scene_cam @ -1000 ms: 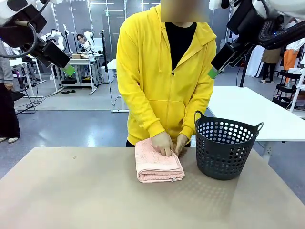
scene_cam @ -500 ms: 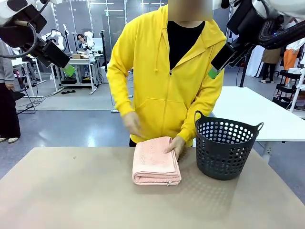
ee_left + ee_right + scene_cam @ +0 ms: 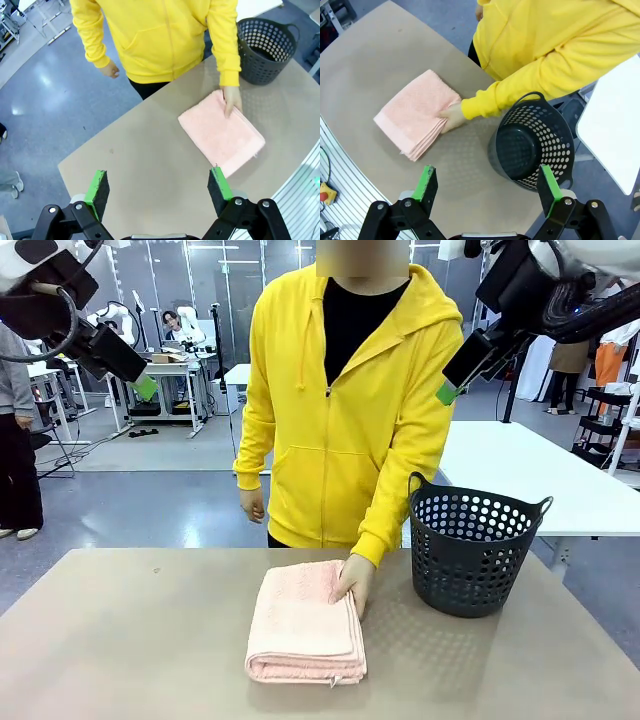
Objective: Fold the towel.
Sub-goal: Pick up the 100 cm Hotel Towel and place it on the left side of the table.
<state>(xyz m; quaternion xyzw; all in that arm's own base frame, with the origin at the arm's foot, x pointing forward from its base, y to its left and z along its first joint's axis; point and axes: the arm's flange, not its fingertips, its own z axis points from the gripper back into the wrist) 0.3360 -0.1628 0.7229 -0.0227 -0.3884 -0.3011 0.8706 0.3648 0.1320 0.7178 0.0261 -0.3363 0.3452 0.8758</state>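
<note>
Beyond the table [image 3: 120, 640] stretches a workshop floor with other benches, and at the far edge stands a person in a yellow hooded top, close enough to lean over the work. Brown and bare across most of its width, the table carries two things.

To the robot's right sits a dark grey perforated basket [image 3: 470, 550], upright and open-mouthed, with nothing visible inside it in the right wrist view; it looks parked there as a likely place for the finished cloth.

Just beside it, not touching, lies the towel [image 3: 300, 625], salmon pink and already doubled into a neat rectangular stack, its layered edges showing along one side. It sits roughly mid-table, on the robot's side of the person. One of the person's hands [image 3: 352, 585] rests flat on its far corner, seemingly pressing the stack so the layers do not spring apart. The other hand [image 3: 252, 505] hangs free at the person's side.

Both arms are raised well above the table, apparently to leave the person room. The left pincer [image 3: 157, 186] and the right pincer [image 3: 487, 186] each stand wide, green pads apart, holding nothing.
</note>
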